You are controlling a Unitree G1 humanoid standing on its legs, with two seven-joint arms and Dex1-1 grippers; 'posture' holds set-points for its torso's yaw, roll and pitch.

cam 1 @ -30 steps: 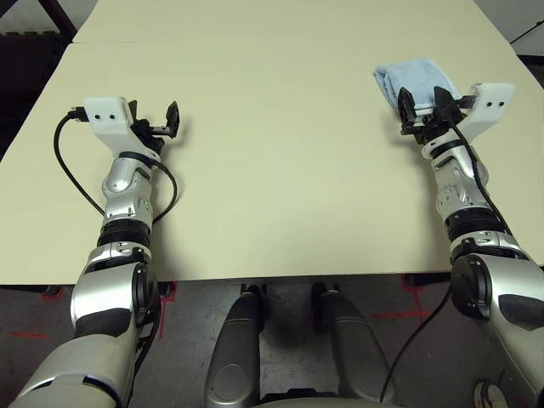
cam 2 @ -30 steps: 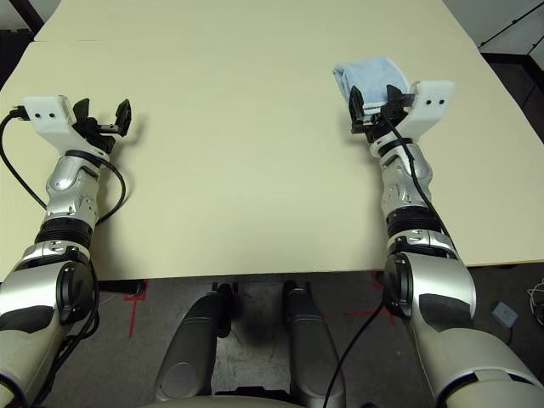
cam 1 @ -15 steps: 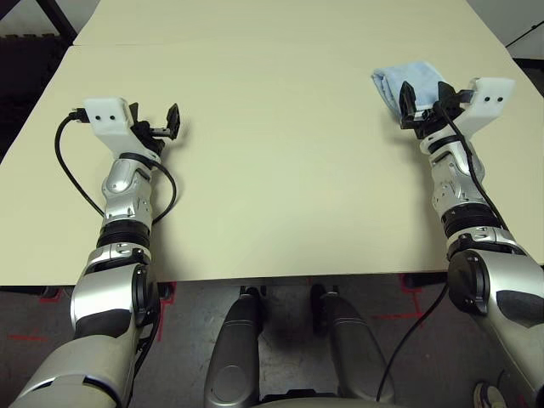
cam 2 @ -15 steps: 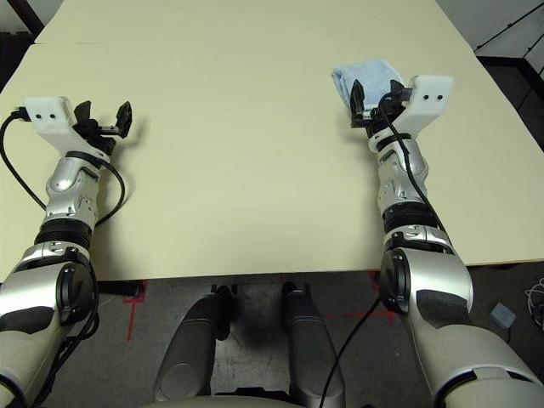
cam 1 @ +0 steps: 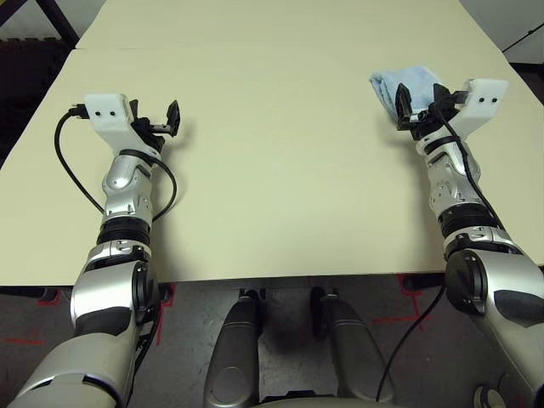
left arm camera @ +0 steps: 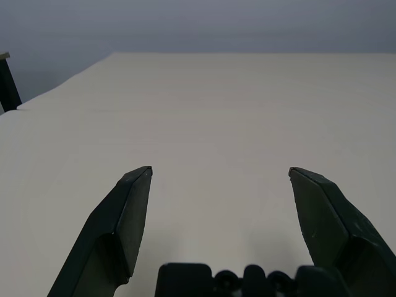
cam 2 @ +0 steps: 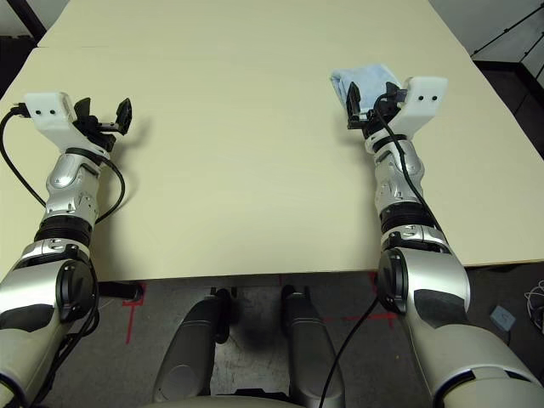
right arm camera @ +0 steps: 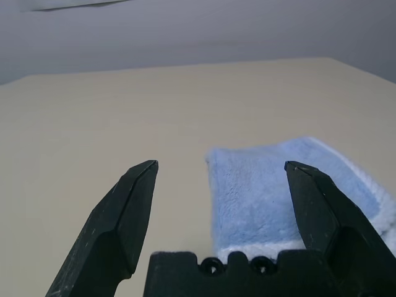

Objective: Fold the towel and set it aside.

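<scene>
Two grippers hang above the table, raised and well apart, one toward each side. The left gripper has its fingers spread wide with nothing between them, over bare tabletop. The right gripper is likewise spread wide and holds nothing; it hovers just short of the towel. The towel lies folded on the table's far right part, a compact light blue bundle with a pale edge, just beyond the right fingertips and not gripped.
</scene>
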